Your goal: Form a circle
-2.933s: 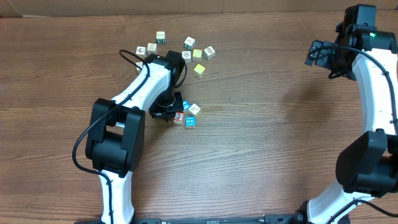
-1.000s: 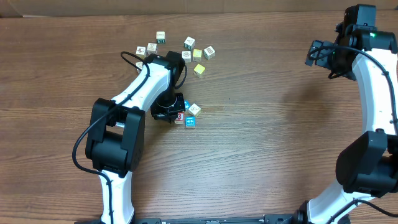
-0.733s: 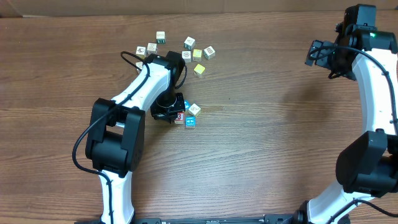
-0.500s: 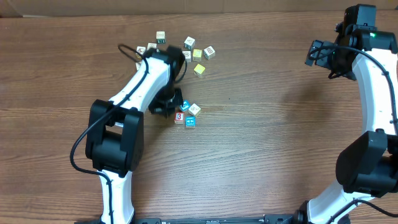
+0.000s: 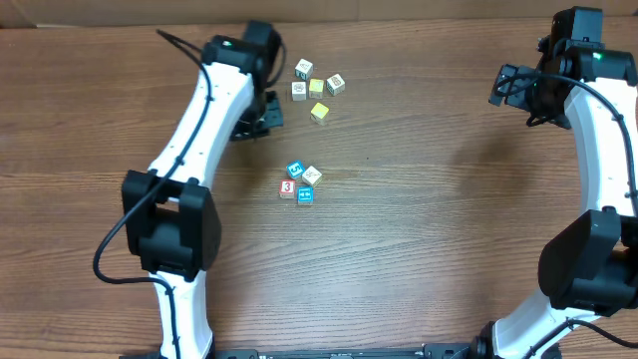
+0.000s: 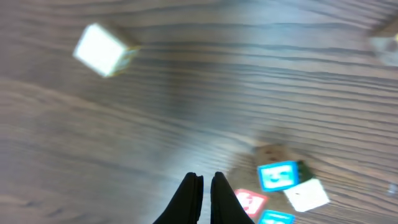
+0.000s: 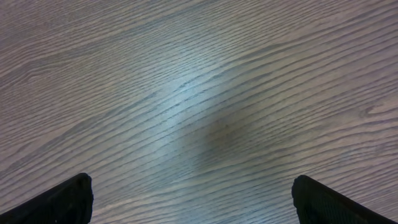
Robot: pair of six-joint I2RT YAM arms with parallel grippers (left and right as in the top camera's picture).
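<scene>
the circle (image 5: 299,182) lies a little left of the middle of the worktop (image 5: 419,249): four small printed cubes packed close, corners nearly touching. a bright blue cube is at the far side, a cream-white one just right of it, a red one with a printed figure at the left, and a second blue one nearest the front edge. wood grain runs on every side of the ring, with the widest stretch reaching rightward to the right arm and forward to the front edge.

toward the far edge, a loose group of cubes (image 5: 317,86) sits apart from the ring. its nearest member, a yellow cube (image 5: 320,111), is separated from the ring by a band of bare wood.

the left tool (image 5: 259,113) hangs above the worktop, up and left of the ring and well apart from it, just left of the loose group. in the left wrist view its two black fingers (image 6: 191,198) are pressed together with nothing between them. the ring shows low and to the right of them, and a blurred pale cube (image 6: 101,50) is at upper left.

the right tool (image 5: 506,85) is at the far right, near the far edge, well apart from every cube. in the right wrist view its jaws are spread wide, the tips at the two lower corners, wood grain between them.
</scene>
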